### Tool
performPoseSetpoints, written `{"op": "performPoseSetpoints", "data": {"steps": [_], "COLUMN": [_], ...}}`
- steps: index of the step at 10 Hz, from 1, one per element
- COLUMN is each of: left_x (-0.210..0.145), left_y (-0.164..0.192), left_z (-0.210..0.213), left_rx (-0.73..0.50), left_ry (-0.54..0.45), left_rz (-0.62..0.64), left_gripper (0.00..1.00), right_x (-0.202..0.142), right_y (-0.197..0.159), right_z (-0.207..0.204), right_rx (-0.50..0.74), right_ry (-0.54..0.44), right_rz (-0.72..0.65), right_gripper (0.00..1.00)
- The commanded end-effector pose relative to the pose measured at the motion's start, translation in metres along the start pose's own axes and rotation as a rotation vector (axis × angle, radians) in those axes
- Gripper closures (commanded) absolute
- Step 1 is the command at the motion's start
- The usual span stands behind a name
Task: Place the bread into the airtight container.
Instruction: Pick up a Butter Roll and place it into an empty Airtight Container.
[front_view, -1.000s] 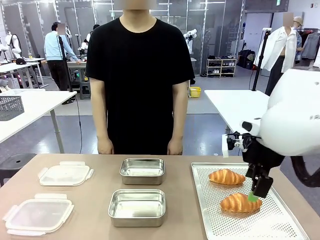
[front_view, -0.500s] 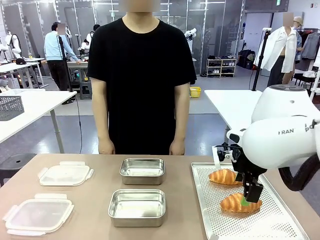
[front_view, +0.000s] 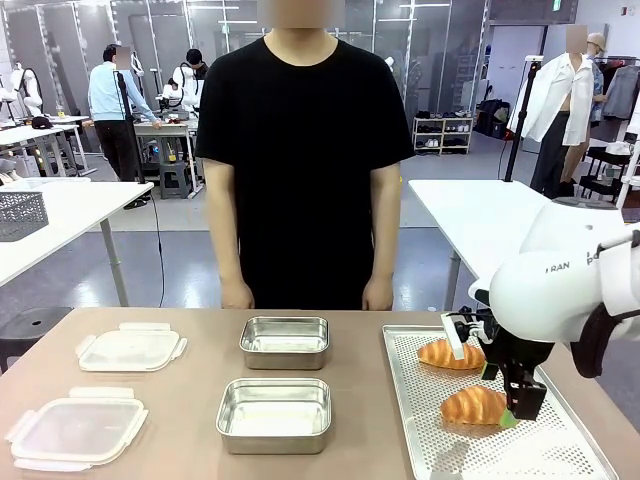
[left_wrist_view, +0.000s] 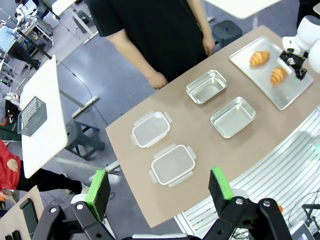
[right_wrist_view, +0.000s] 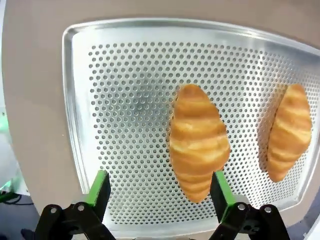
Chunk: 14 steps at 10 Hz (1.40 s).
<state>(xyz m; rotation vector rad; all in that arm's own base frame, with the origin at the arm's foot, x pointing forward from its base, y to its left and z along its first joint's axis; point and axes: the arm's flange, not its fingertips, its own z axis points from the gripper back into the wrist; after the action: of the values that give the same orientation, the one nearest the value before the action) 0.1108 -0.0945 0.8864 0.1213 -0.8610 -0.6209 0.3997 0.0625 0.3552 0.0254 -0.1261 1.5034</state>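
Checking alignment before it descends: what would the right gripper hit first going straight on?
Probably the nearer croissant, which sits off-centre between its open jaws; beside it, the tray. Depth is unclear.

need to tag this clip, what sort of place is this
Probably a robotics lab, not a kitchen: a white robot arm hangs over a perforated tray of croissants, with white worktables and other people behind.

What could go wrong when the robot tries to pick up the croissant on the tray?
1. The near croissant sits off-centre under the open right tool, close to one finger. That finger might come down on top of it and dent it.
2. It looks like soft bread, so a hard squeeze could squash it or break flakes off.
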Motion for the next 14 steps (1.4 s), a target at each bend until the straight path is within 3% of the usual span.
{"op": "performPoseSetpoints", "data": {"steps": [1,7,14], "left_x": [-0.003,-0.003,-0.003], "left_y": [-0.006,-0.006,-0.006], "left_z": [0.009,0.009,0.009], "left_rx": [-0.004,-0.004,-0.004], "left_ry": [-0.023,-0.023,-0.023], "left_rz": [-0.004,-0.004,-0.004], "left_gripper": [0.0,0.0,0.0], "right_x": [-0.005,-0.008,-0.018], "right_y": [-0.002,-0.027,-0.044], "right_z": [-0.025,-0.053,-0.065], "right_rx": [-0.023,-0.033,-0.034], "right_ry": [-0.028,-0.018,-0.024], "right_rz": [-0.006,0.038,-0.011], "right_gripper": [0.0,0.0,0.0]}}
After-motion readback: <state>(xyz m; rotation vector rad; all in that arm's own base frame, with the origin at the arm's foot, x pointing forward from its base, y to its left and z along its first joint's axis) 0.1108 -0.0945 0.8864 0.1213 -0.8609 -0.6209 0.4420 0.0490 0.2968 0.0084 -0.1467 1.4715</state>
